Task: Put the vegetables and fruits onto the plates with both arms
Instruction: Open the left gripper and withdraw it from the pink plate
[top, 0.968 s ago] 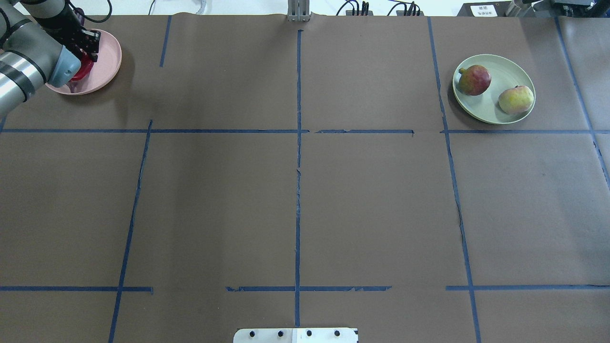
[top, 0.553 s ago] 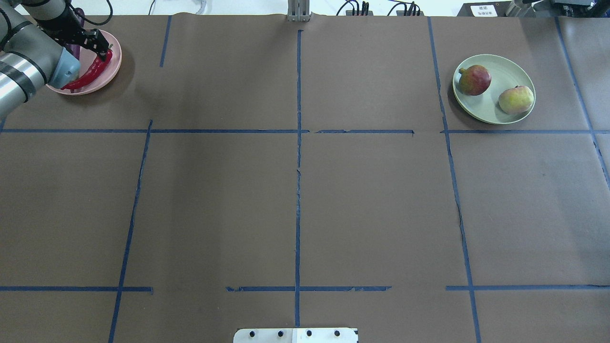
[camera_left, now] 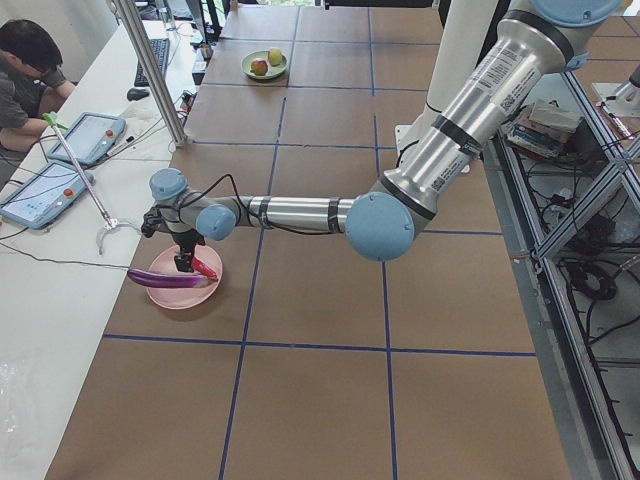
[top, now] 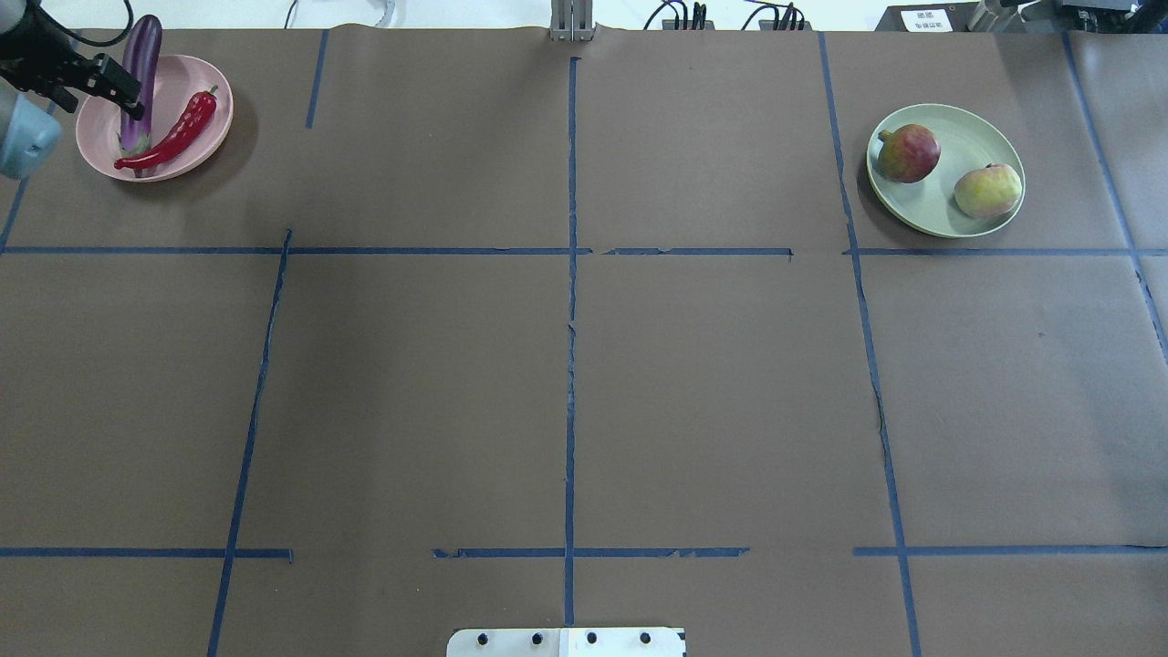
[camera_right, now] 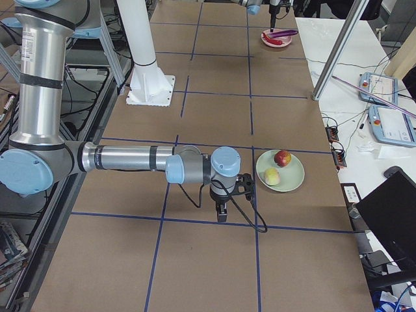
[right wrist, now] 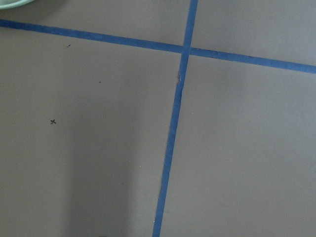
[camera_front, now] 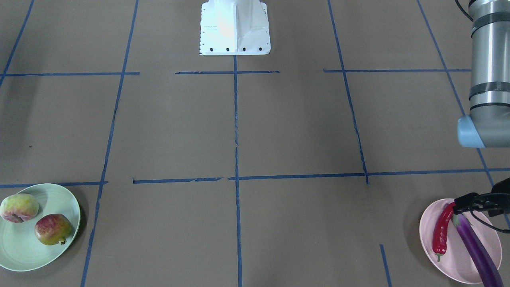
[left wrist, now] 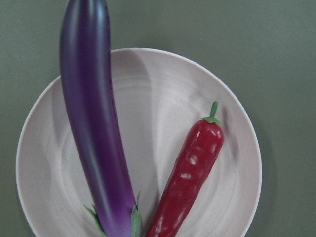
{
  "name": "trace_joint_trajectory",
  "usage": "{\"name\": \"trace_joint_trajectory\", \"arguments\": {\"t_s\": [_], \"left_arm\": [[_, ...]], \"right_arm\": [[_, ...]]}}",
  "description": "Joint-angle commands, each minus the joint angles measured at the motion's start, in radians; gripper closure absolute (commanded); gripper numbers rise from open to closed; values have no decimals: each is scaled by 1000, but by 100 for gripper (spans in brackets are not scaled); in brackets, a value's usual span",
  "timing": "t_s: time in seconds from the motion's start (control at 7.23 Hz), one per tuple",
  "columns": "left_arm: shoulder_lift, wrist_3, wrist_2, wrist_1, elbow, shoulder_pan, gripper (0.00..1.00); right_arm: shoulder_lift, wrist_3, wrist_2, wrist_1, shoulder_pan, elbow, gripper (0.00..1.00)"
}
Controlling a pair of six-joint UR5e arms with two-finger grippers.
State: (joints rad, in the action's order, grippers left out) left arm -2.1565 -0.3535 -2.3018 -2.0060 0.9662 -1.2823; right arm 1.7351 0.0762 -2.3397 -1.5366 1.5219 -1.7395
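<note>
The left arm (camera_left: pixel 300 213) drops from its shoulder to a bent elbow, and its forearm then reaches out level across the table. The wrist turns the left gripper (top: pixel 117 91) to point straight down, raised a little above a pink plate (top: pixel 208 123). Its fingers look parted and grip nothing.

Directly beneath this gripper lie a purple eggplant (top: pixel 142 57) and a red chili pepper (top: pixel 179 132). They rest side by side on the plate, meeting where the eggplant's cap lies by the chili's tip. The eggplant's rounded end overhangs the rim.

The right arm (camera_right: pixel 123 158) holds its forearm level. The right gripper (camera_right: pixel 221 212) points down well above the brown table cover (right wrist: pixel 98 148), above a cross of blue tape (right wrist: pixel 183 49). Whether its fingers are parted or closed cannot be told.

Near that gripper, on the side away from the robot's base, sits a green plate (top: pixel 958 123). It holds a pomegranate (top: pixel 908 153) and a peach (top: pixel 987 190), a little apart.
</note>
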Motion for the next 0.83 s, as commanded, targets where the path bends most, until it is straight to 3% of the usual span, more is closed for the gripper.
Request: {"name": "trace_joint_trajectory", "arguments": {"t_s": [0.0,0.14,0.28,0.69], "left_arm": [[69,114,-106,19,72,-77,0],[125,117,-141,82,153,-95,0],[236,128,-142,129,295,-95,0],[473,330,-124,332,578,-161,0]], "right_arm": [[12,13,-7,-25,55,-24,0],[11,13,-1,-51,55,-34,0],[12,14,2,-53,55,-35,0],[12,14,5,-42,55,-26,0]]}}
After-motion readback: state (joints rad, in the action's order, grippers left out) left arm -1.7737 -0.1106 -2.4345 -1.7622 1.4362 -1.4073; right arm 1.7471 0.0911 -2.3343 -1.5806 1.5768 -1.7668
